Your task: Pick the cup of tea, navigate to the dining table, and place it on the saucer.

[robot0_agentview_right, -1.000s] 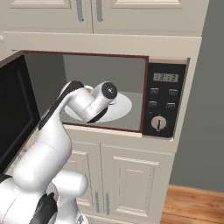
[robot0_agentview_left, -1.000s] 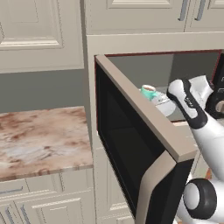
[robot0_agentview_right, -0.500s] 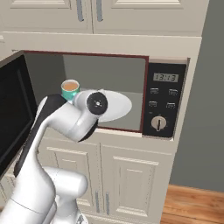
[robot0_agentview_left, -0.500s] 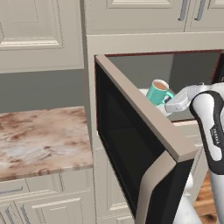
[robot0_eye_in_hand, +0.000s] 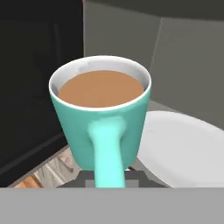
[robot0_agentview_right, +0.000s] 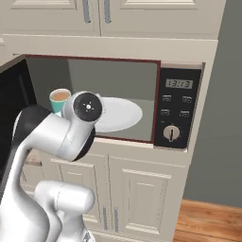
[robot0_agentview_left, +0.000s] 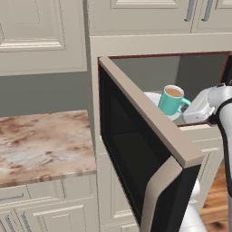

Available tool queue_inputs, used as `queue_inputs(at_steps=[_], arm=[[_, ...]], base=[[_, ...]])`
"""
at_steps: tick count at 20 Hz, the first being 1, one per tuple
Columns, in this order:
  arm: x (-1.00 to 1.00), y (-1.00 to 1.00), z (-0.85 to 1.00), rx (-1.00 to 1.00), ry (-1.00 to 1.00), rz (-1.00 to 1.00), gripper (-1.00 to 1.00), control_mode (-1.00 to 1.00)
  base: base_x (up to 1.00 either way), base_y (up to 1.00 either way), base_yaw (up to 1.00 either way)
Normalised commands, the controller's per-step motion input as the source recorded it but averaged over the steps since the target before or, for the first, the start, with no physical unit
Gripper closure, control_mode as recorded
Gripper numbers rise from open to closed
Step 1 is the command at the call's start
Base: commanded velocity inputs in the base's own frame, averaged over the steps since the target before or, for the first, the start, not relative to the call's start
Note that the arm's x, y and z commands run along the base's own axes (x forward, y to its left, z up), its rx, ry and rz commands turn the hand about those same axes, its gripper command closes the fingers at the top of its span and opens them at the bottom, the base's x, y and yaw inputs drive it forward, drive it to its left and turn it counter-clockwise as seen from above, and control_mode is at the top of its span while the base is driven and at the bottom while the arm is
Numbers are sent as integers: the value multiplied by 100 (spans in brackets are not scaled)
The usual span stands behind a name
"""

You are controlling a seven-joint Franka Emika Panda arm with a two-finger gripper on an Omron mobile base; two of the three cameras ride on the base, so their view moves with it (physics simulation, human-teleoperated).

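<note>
- left base view: the cup of tea (robot0_agentview_left: pixel 171 99) hangs tilted at the open microwave (robot0_agentview_left: pixel 149 136) mouth, over the white turntable plate (robot0_agentview_left: pixel 154 97).
- right base view: cup above the plate's left edge, beside the arm (robot0_agentview_right: pixel 61 130).
- hand view: gripper (robot0_eye_in_hand: pixel 107 177) clamps the handle; judged step: pick done, next withdraw level, then drive.
</note>
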Motion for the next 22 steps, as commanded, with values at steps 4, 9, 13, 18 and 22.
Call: queue_inputs(at_steps=[4, 9, 13, 18, 22], arm=[[-37, -4, 9, -7, 20, 4, 100, -100], [-6, 0, 0, -1, 17, 3, 100, -100], [0, 0, 0, 0, 0, 0, 100, -100], [0, 0, 0, 0, 0, 0, 100, -100], [0, 0, 0, 0, 0, 0, 100, 100]], base=[[0, 0, 0], [0, 0, 0], [0, 0, 0], [0, 0, 0], [-1, 0, 0]])
